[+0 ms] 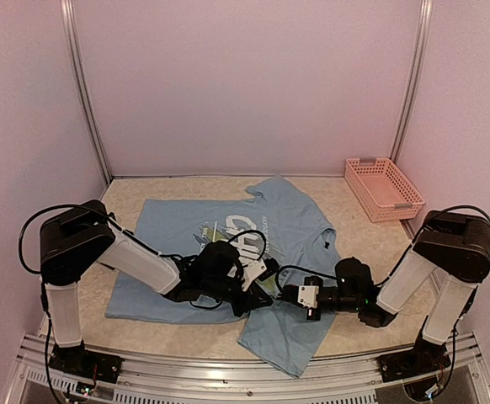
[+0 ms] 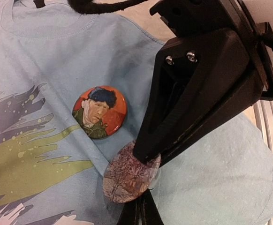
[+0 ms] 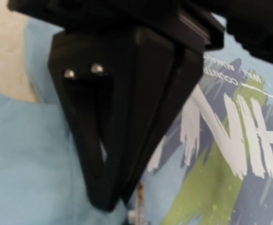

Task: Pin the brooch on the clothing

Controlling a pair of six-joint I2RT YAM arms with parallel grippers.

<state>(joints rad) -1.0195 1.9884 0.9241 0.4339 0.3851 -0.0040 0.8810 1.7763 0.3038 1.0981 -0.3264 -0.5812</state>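
This looks like a robotics lab test cell. Plain pale walls [image 1: 245,84] held in aluminium corner posts [image 1: 85,93] enclose a small speckled beige table [image 1: 186,189]. Two black-and-white robot arms [image 1: 135,257] with trailing cables are bolted to a metal rail [image 1: 228,370] at its near edge, and a pink plastic basket [image 1: 383,188] sits at the back right.

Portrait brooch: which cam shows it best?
Left wrist: the portrait brooch lies face-up on the T-shirt, sharp and unobstructed. Top external: too small to make out. Right wrist: only the right pincer and the T-shirt's print, no brooch face.
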